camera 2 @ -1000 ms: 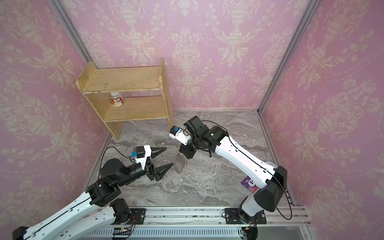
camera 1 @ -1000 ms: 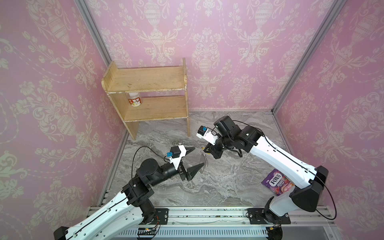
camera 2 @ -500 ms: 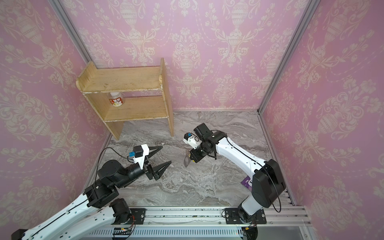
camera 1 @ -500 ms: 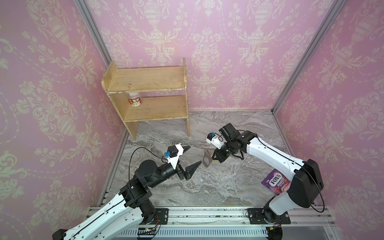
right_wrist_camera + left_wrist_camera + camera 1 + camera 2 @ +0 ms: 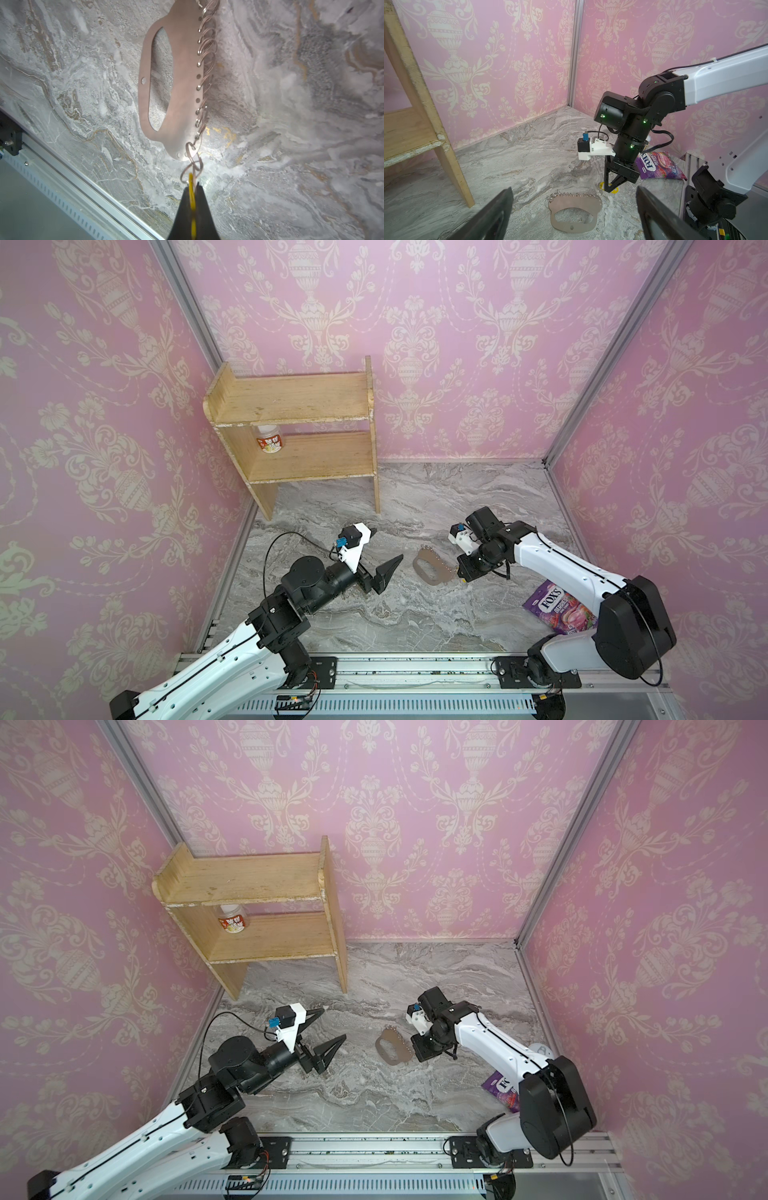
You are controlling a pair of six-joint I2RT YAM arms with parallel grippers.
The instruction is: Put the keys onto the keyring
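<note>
In both top views the keyring (image 5: pixel 439 574) hangs tilted from the right gripper, low over the worktop (image 5: pixel 415 626), between the two arms. The left gripper (image 5: pixel 388 543) hangs above the worktop just beside it, spread wide and empty. The right gripper (image 5: pixel 461 577) is down at the plate's right-hand edge. The keys are too small to make out here. A sweet bag (image 5: pixel 555 610) lies well apart, near the right arm's base.

In the left wrist view the left gripper's fingers (image 5: pixel 500 207) stand far apart with nothing between them. The keyring (image 5: pixel 575 202) hangs from the right gripper, beyond and below them. The right gripper (image 5: pixel 610 188) has its tip just above the worktop at the ring end of the plate, with yellow showing either side of it.

In the right wrist view the right gripper (image 5: pixel 192 199) is clamped on the yellow tag (image 5: pixel 190 185) of the keys, seen edge-on. Small rings (image 5: pixel 193 166) by the tag overlap the end hole of the keyring (image 5: pixel 182 83). They look linked, but I cannot tell whether the ring is fully threaded through.

- **Keys not joined:** if the link is only partial, letting go would leave the keys loose beside the plate.
- **Plate dragged:** nothing pins the plate, so any pull on the tag would likely drag it along.
- **Plate knocked:** the plate is thin and flat, so the left gripper coming down to steady it could nudge it and twist the rings.
</note>
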